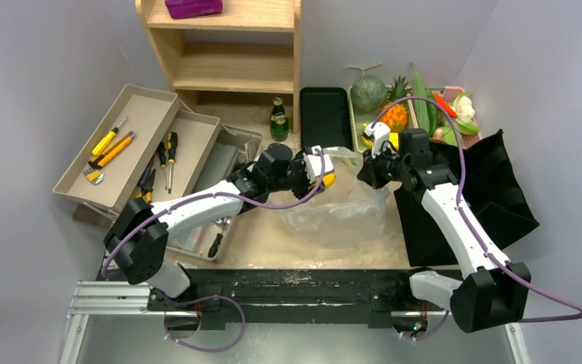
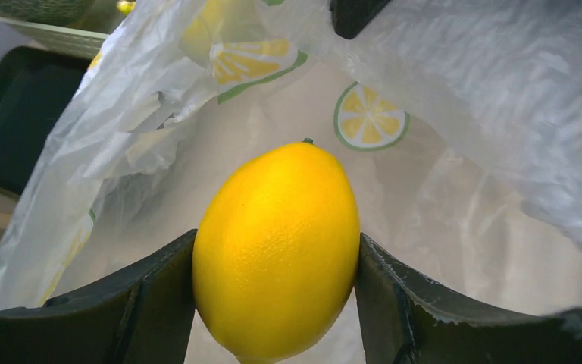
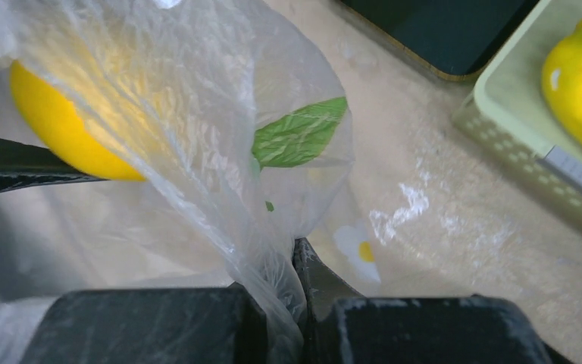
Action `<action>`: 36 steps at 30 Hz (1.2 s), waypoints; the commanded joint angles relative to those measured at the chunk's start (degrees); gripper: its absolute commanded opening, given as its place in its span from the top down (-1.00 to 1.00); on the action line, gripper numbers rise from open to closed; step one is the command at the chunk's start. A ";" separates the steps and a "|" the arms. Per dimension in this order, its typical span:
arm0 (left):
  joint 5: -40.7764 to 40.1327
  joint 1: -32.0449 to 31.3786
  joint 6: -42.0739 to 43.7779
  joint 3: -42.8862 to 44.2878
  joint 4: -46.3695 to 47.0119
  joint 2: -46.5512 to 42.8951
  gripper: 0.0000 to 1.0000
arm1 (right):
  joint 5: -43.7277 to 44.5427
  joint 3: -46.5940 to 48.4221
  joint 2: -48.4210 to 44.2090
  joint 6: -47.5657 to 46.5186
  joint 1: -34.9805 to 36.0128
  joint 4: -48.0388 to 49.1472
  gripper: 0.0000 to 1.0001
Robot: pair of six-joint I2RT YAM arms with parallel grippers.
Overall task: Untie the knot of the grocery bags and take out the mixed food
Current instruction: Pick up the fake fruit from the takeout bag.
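Left arm: reaches forward and right, end effector (image 1: 320, 177) clamped on oval yellow lemon (image 2: 276, 250) inside thin see-through plastic bag (image 1: 341, 208).
Right arm: angled forward-left, end effector (image 3: 297, 265) pinching bag's film.
Bag: on beige worktop (image 1: 273, 243).

Lemon (image 2: 276, 254) in L gripper (image 2: 276, 240): skin glossy, finely pitted. Its fingers (image 2: 144, 303): matt black, look plastic. Plastic bag (image 3: 197, 114) pinched by R gripper (image 3: 276, 279): thin, see-through, crinkly, shiny. Tabletop (image 3: 424, 152) under R gripper: sandy, rough. Cloth bag (image 1: 492, 189) right of it: matt black.
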 commanded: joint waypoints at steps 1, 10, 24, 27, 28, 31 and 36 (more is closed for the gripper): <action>-8.91 1.26 0.62 5.71 -2.39 1.18 0.51 | -4.64 0.74 -2.62 0.15 -0.16 9.36 1.00; 5.18 7.85 -3.61 3.73 1.23 -2.46 0.49 | -5.32 1.93 1.62 -2.90 -0.71 7.83 1.00; 12.75 7.14 8.59 3.65 0.39 -9.80 0.45 | -18.08 14.58 5.02 4.02 0.16 1.71 -0.76; 11.86 6.90 12.44 3.33 2.29 -10.92 0.44 | -20.82 19.18 3.93 5.46 0.14 0.00 -0.94; 11.50 6.75 14.05 3.27 3.01 -11.04 0.44 | -22.36 20.72 3.95 5.78 0.17 -0.61 -0.96; 10.74 6.39 18.58 2.65 6.73 -11.09 0.44 | -27.03 25.22 5.17 6.58 0.20 -3.34 -0.98; 10.45 6.22 23.36 3.03 11.45 -9.81 0.43 | -33.93 27.75 8.06 6.86 0.32 -7.20 -0.98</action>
